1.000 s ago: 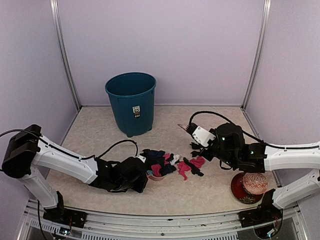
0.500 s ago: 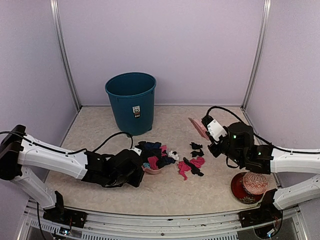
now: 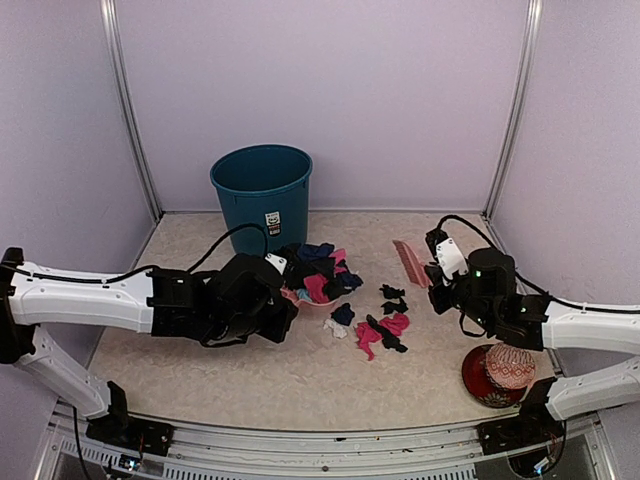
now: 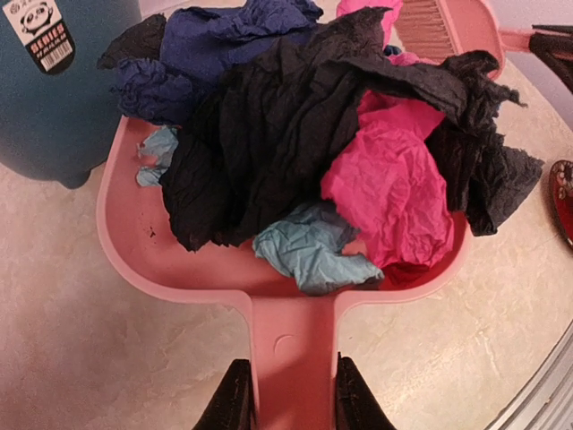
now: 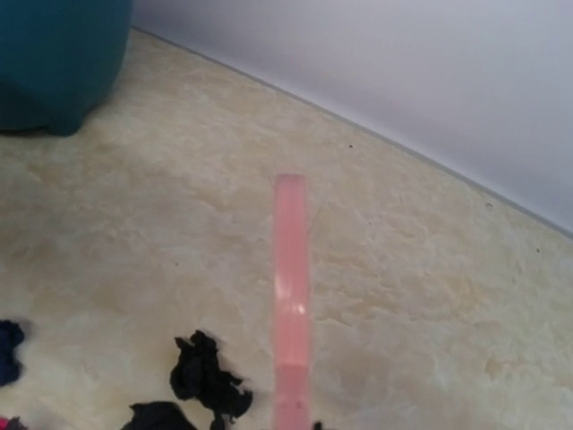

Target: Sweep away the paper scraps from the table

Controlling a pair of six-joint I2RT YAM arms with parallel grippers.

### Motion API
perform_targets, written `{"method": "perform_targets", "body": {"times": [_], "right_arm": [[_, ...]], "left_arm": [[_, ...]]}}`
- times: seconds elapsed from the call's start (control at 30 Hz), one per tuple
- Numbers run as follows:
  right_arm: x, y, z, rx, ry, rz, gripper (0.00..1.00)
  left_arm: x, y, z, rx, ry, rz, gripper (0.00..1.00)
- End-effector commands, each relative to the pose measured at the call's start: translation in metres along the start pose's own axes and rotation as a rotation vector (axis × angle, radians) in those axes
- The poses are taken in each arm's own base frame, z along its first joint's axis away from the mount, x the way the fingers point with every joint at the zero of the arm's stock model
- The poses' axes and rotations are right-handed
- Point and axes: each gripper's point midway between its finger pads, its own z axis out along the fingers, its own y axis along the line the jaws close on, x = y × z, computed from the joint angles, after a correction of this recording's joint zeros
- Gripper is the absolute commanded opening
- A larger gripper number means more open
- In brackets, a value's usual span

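My left gripper (image 4: 293, 403) is shut on the handle of the pale pink dustpan (image 4: 179, 269), which is heaped with paper scraps (image 4: 295, 152) in black, navy, magenta and light blue. In the top view that gripper (image 3: 276, 300) holds the loaded dustpan (image 3: 297, 298) up off the table (image 3: 200, 370), just in front of the bin. More paper scraps (image 3: 383, 331) lie loose in the middle of the table, black ones (image 5: 208, 381) among them. My right gripper (image 3: 440, 272) is shut on the pink brush (image 3: 408, 262), seen edge-on (image 5: 291, 296) in the right wrist view; its fingers are out of that view.
A teal bin (image 3: 262, 205) stands at the back left, close behind the dustpan (image 4: 54, 90). A red patterned ball (image 3: 511, 366) rests in a red dish at the front right. Walls with metal posts close in the back and sides.
My left arm has lifted the loaded dustpan and carried it back towards the bin; a few scraps now lie where it was. My right arm has drawn the brush back and to the right.
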Motion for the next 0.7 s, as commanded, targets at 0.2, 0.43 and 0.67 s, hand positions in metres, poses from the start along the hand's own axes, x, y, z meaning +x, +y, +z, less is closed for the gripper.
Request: {"method": "perform_targets", "body": {"times": [0.2,0.43,0.67], "right_arm": [[-0.011,-0.015,-0.006,0.011,-0.069,0.128,0.0],[-0.009,-0.016,-0.005,0.011,-0.076,0.144,0.0],[-0.007,-0.013,-0.003,0.001,-0.076,0.157,0.0]], "left_arm": [[-0.064,0.001,-0.032,0.041,-0.067,-0.001,0.0],[-0.115,0.011,-0.054,0.118,-0.146,-0.074,0.0],[-0.164,0.04,-0.064,0.14,-0.219,-0.155,0.0]]}}
